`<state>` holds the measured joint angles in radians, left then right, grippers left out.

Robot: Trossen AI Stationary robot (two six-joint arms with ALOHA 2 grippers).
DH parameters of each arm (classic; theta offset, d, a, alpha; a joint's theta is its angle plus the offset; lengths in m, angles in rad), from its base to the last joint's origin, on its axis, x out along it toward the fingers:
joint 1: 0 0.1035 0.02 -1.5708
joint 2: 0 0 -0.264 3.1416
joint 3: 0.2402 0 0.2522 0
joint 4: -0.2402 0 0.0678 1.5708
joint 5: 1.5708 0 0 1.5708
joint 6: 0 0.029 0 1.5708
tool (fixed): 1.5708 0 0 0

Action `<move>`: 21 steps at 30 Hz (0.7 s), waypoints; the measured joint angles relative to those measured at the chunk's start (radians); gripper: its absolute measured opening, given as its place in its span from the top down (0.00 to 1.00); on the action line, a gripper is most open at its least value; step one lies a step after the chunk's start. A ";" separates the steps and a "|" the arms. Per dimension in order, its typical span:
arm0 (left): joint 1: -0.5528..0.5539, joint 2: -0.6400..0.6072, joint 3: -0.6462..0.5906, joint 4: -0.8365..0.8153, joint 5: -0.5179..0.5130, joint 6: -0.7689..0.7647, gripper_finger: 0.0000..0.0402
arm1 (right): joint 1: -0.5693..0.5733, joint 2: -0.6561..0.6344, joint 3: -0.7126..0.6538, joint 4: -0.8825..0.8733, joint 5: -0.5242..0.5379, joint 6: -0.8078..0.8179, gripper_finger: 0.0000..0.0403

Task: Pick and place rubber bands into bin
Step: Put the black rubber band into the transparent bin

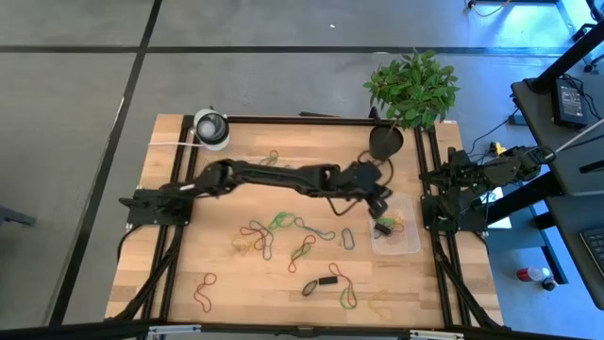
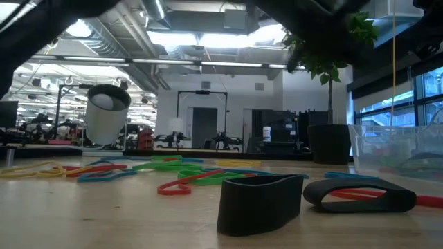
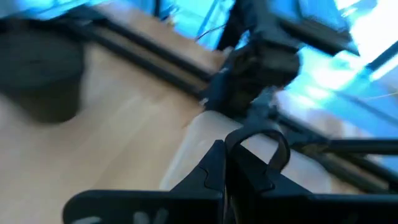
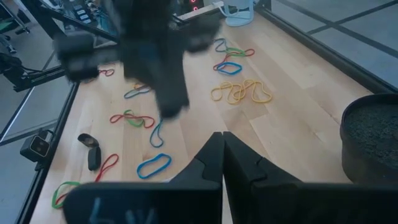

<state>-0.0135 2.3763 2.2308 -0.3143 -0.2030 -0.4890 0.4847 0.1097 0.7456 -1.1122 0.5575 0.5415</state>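
Observation:
My left arm reaches across the table, and its gripper [image 1: 380,205] is shut on a dark rubber band [image 3: 258,132] at the left edge of the clear bin [image 1: 400,236]. In the left wrist view the bin [image 3: 199,140] shows as a pale shape just past the fingertips [image 3: 225,149]. A few bands [image 1: 386,227] lie inside the bin. Several more rubber bands [image 1: 283,222], red, green, yellow, blue and dark, are scattered flat on the wooden table. My right gripper [image 4: 222,140] waits shut at the table's right edge. My left gripper pinches the dark rubber band between its two fingertips, at one end of the loop [image 3: 231,144]. The fingers come from the table's left, slanting a little downward. The rest of the loop [image 3: 281,149] arches free beyond the fingertips, clear of the table.
A black plant pot [image 1: 385,142] with a leafy plant stands at the far right, close behind the bin. A white-and-grey roll [image 1: 211,127] stands at the far left corner. Two wide dark bands [image 2: 261,200] lie near the front edge. Black rails [image 1: 439,274] frame the tabletop.

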 joint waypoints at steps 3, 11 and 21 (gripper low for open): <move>0.000 0.071 0.014 0.144 0.047 0.030 0.99 | 0.000 0.000 0.000 0.000 0.000 0.000 0.99; -0.005 0.184 0.014 0.211 0.087 0.022 0.93 | 0.000 0.000 0.000 -0.009 -0.002 0.001 0.99; -0.003 0.204 0.014 0.198 0.147 -0.021 0.63 | 0.000 0.000 0.000 -0.024 -0.005 0.003 0.99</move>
<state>-0.0166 2.5806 2.2452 -0.1160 -0.0556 -0.5103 0.4843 0.1097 0.7456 -1.1362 0.5526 0.5442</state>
